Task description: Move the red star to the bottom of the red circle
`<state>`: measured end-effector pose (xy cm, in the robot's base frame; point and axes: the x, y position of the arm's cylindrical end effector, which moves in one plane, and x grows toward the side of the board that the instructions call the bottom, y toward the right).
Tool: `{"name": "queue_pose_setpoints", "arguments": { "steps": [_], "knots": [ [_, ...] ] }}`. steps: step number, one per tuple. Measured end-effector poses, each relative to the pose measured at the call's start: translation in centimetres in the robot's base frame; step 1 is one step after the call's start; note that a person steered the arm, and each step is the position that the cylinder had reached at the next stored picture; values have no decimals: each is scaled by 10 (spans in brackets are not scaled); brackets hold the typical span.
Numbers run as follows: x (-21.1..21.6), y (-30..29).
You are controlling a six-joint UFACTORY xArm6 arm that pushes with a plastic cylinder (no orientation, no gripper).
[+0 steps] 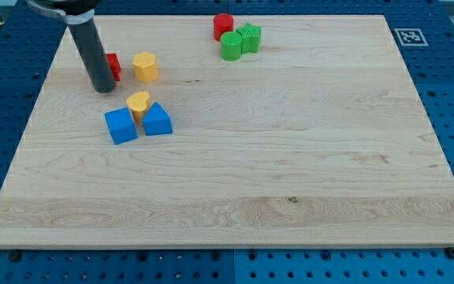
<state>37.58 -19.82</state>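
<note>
The red star lies near the view's upper left, mostly hidden behind my dark rod. My tip rests on the board just left of and below the star, touching or nearly touching it. The red circle stands at the view's top centre, far to the right of the star. A green circle and a green star sit right under the red circle, touching each other.
A yellow hexagon sits just right of the red star. Below it cluster a yellow heart, a blue square and a blue triangle. The wooden board lies on a blue pegboard.
</note>
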Motion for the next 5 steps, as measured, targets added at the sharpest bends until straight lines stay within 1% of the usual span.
{"name": "queue_pose_setpoints", "arguments": {
  "steps": [1, 2, 4, 5],
  "knots": [
    [-18, 0],
    [-52, 0],
    [-71, 0],
    [-68, 0]
  ]
}}
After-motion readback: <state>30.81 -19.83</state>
